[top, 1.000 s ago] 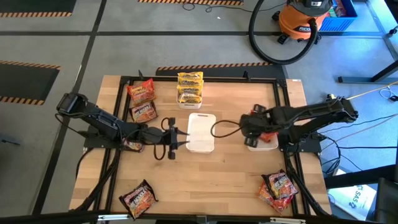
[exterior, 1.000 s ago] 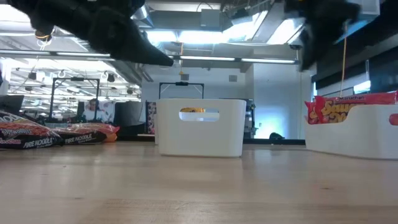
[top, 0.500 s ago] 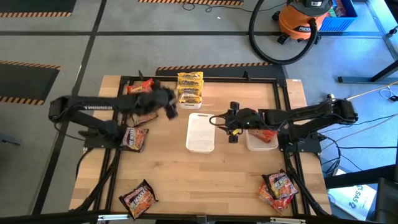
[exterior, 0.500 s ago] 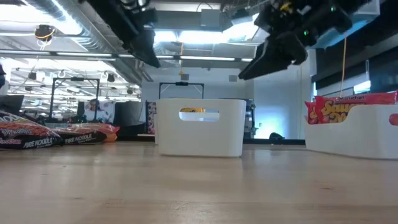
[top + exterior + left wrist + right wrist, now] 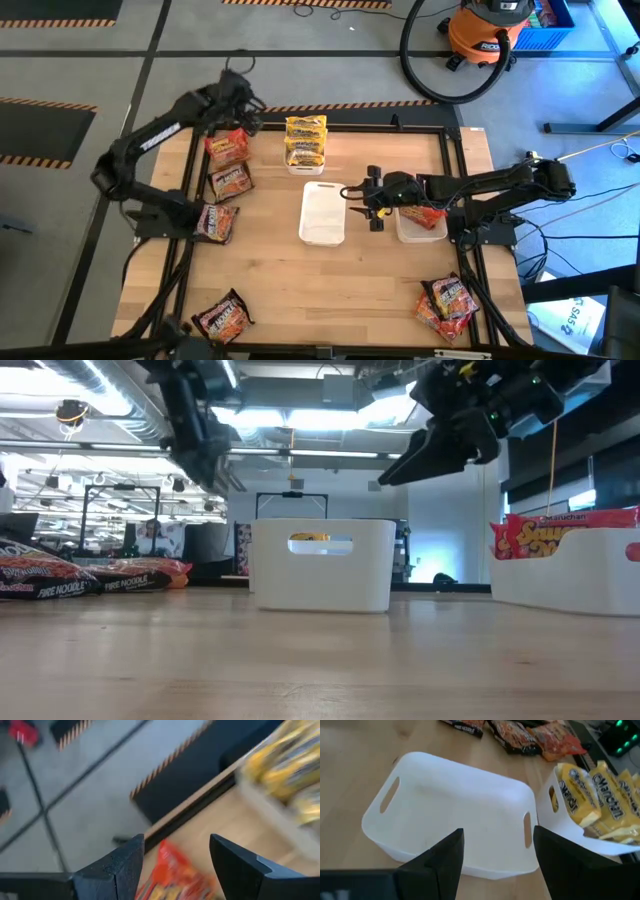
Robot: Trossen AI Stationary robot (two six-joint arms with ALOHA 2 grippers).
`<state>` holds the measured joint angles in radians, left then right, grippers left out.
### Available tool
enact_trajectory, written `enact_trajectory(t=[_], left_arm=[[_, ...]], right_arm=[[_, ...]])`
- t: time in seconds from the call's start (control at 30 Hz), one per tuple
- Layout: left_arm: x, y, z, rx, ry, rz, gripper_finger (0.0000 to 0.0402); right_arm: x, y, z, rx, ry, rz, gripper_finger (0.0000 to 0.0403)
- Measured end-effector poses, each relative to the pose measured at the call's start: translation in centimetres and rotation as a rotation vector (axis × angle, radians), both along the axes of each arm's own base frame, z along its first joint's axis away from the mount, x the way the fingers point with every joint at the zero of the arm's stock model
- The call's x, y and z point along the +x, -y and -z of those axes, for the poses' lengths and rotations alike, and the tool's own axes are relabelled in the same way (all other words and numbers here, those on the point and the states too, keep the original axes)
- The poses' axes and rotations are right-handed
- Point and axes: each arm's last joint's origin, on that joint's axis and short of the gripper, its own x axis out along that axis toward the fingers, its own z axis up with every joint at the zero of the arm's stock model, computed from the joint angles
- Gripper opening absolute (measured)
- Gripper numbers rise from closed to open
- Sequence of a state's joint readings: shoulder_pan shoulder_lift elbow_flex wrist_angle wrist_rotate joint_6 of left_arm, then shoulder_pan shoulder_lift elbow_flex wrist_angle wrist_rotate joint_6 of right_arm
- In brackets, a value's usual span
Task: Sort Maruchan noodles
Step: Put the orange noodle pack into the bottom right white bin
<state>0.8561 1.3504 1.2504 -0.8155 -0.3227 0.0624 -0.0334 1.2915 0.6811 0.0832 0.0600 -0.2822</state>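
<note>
High view, straight down on a wooden table. The left gripper hangs over the table's far left corner, above a red-orange Maruchan packet; its finger state cannot be told here. A second red packet lies just nearer, and a dark maroon packet nearer again. Yellow Maruchan packets fill a white bin at the far edge. An empty white bin stands mid-table. The right gripper hovers just beside it, fingers apart, empty. A third white bin under the right arm holds a red packet. More packets lie at the near left corner and the near right corner.

Low view, level across the table. The empty bin stands centre, the grippers high to either side of it. Fire Noodle packets lie at left; a red packet stands up out of the bin at right.

Left wrist view, blurred. The fingers are apart, with a red-orange packet below and yellow packets beyond.

Right wrist view. The fingers are spread over the empty bin; the yellow packets' bin stands just beyond it.
</note>
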Motion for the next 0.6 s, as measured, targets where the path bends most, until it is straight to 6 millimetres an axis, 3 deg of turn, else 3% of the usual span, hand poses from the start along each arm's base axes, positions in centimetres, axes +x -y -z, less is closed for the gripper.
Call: enact_trajectory(t=[0.3, 0.6], left_arm=[[-1.2, -6.2, 3.1, -0.405, -0.252, -0.146, 0.0218], [-1.9, -10.3, 8.2, -0.576, -0.365, -0.121, 0.0218]], right_arm=[[0.1, 0.0, -0.2, -0.047, 0.022, -0.028, 0.0216], [0.1, -0.1, -0.2, -0.085, 0.013, -0.080, 0.0216]])
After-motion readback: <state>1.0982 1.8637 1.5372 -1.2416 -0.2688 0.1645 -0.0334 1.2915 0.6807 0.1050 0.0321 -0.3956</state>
